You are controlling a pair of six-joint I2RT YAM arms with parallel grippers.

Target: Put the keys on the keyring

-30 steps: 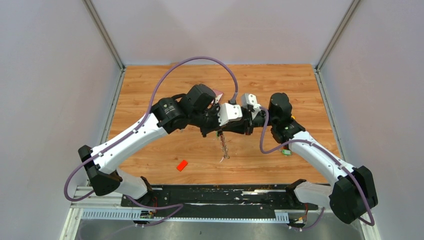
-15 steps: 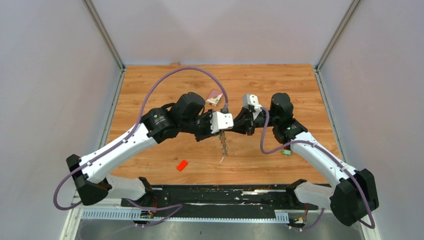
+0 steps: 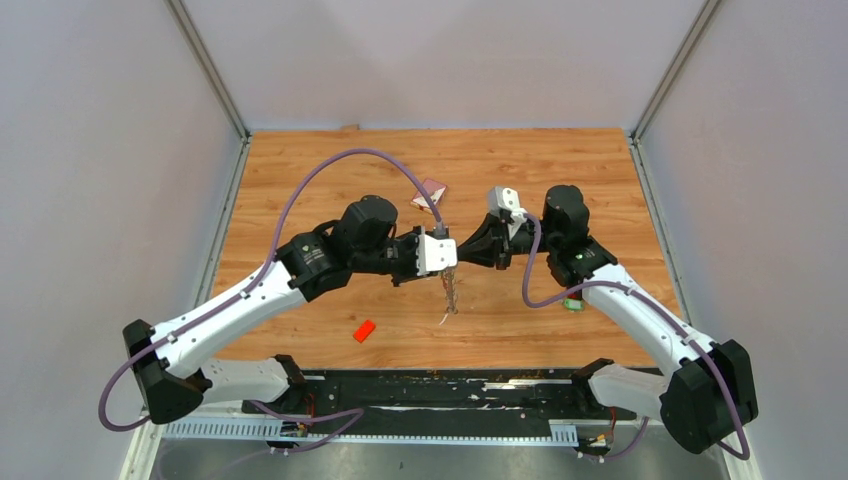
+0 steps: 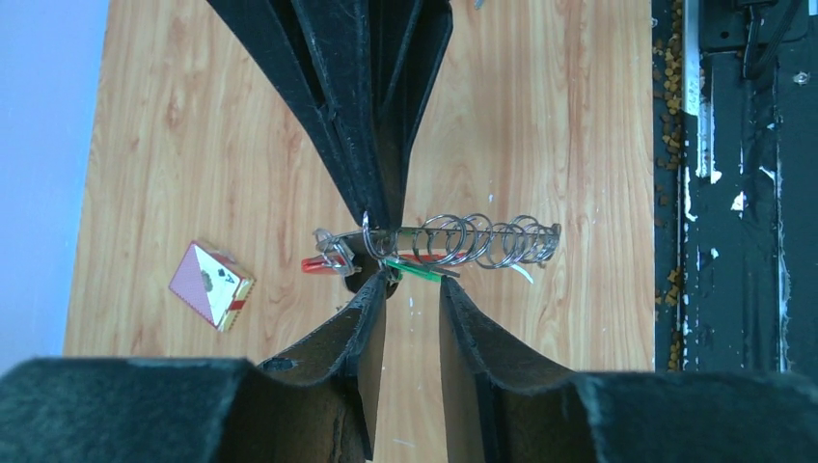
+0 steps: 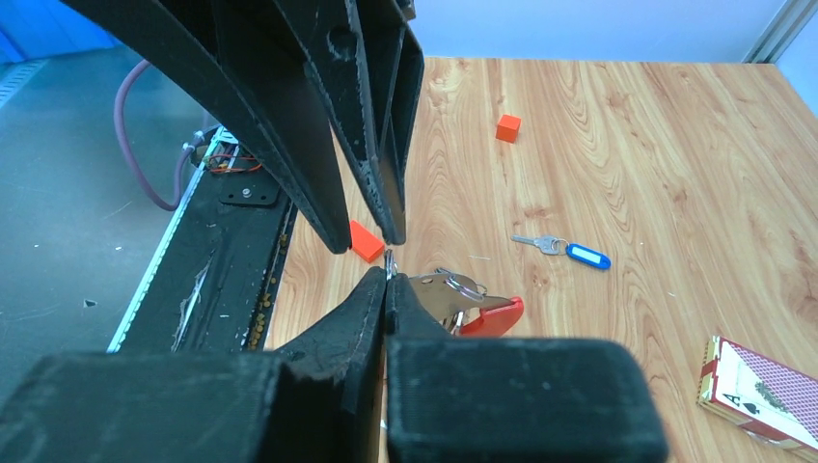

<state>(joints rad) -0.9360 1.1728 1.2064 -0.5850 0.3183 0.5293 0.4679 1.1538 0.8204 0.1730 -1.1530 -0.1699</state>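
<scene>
The keyring (image 3: 450,292) hangs between the two grippers above the table. In the left wrist view it is a bunch of wire rings (image 4: 482,241) with a red strap (image 4: 323,262) and a thin green strip (image 4: 420,270). My right gripper (image 5: 388,273) is shut on one wire ring of the bunch, and the red strap (image 5: 494,316) hangs just behind it. My left gripper (image 4: 413,285) is open, with its tips right at the bunch, facing the right gripper (image 3: 462,250). A blue-tagged key (image 5: 569,251) lies on the table. A green-tagged key (image 3: 572,304) lies by the right arm. The black-tagged key is not in view.
A playing-card box (image 3: 430,193) lies behind the grippers and shows in the left wrist view (image 4: 210,285). A flat orange-red block (image 3: 364,330) lies near the front edge. A small orange cube (image 5: 508,127) sits farther off. The black front rail (image 3: 430,390) runs along the table's near edge.
My left arm has drawn back to the left, but its fingertips have stayed close to the right gripper. The right gripper still holds the keyring.
</scene>
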